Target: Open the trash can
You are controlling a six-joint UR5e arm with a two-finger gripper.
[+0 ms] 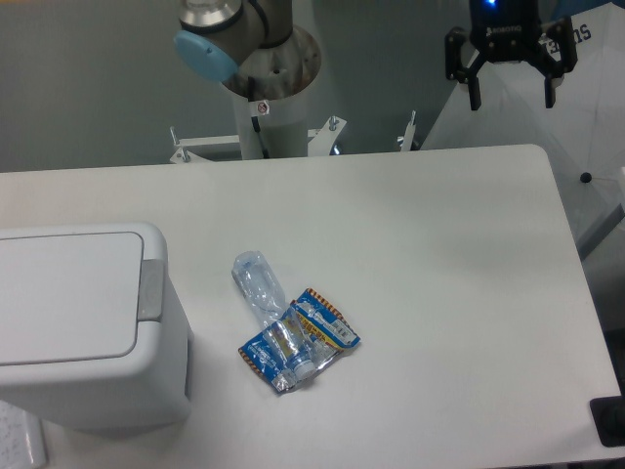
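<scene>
The trash can is a large white boxy bin at the table's left front. Its flat lid lies down, shut, with a grey push-bar along the right edge. My gripper hangs high at the back right, over the table's far edge. Its two black fingers are spread open with nothing between them. It is far from the trash can.
A clear plastic bottle lies on the white table just right of the bin. Two blue wrappers lie beside it. The arm's base column stands behind the table's far edge.
</scene>
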